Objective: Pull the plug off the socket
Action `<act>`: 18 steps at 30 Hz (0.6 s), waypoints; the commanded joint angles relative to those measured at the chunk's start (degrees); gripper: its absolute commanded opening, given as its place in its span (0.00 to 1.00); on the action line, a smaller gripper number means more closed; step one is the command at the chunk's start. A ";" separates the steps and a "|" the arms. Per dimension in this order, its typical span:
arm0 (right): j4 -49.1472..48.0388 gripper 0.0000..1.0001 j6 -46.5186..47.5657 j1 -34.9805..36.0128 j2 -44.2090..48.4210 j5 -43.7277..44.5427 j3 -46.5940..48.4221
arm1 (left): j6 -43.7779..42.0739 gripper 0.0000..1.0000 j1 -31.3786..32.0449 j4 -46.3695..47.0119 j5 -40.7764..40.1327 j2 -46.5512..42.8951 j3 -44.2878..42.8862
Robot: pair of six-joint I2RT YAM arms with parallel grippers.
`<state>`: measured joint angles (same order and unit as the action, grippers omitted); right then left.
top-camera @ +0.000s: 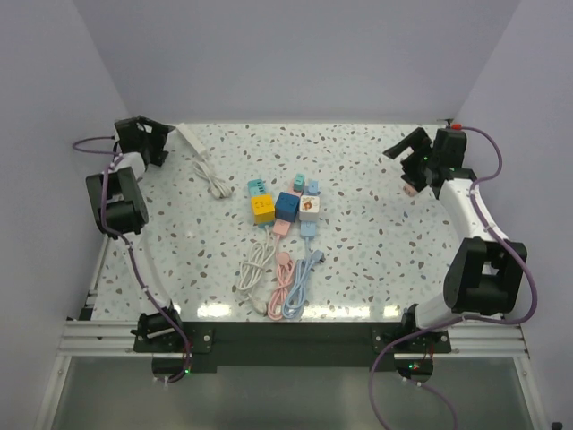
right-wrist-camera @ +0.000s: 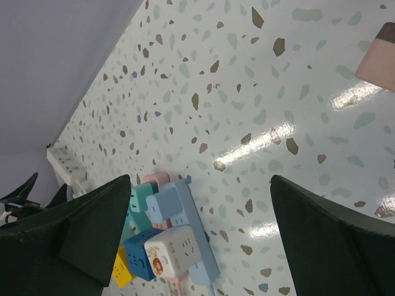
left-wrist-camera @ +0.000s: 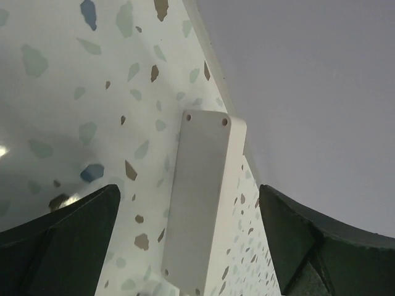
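A cluster of sockets lies mid-table: a yellow cube, a blue cube, a white cube and a teal strip. A light-blue plug sits in a light-blue strip; the plug also shows in the right wrist view. A teal plug stands beside it. My right gripper is open and empty, raised at the far right; it also shows in its own wrist view. My left gripper is open and empty at the far left corner, over a white power strip.
White, pink and blue cables run from the cluster toward the near edge. The white strip's cable curls at the back left. A pink object lies under the right gripper. Walls close in on three sides.
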<state>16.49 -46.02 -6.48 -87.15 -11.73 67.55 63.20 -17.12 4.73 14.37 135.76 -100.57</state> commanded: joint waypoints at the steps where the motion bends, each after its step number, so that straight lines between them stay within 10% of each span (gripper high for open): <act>1: 1.35 0.99 1.90 0.50 2.87 -1.81 0.13 | -3.15 1.00 -0.37 -1.92 -4.61 -11.54 4.92; 8: 5.39 0.99 6.37 2.17 2.87 -2.25 1.27 | -20.46 0.84 7.09 -8.91 -0.21 -20.28 8.39; 12: 6.53 0.99 6.82 2.53 2.52 -2.60 1.53 | -29.79 0.87 14.30 -27.79 -10.28 -16.68 -0.74; 18: 7.85 0.99 7.17 2.88 3.30 -2.86 1.36 | -31.30 0.89 20.72 -32.24 -20.08 -15.62 1.08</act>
<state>23.22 -40.36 -3.84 -86.08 -13.06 67.48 36.10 3.44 -19.79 2.35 118.85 -100.20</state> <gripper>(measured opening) 0.985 0.886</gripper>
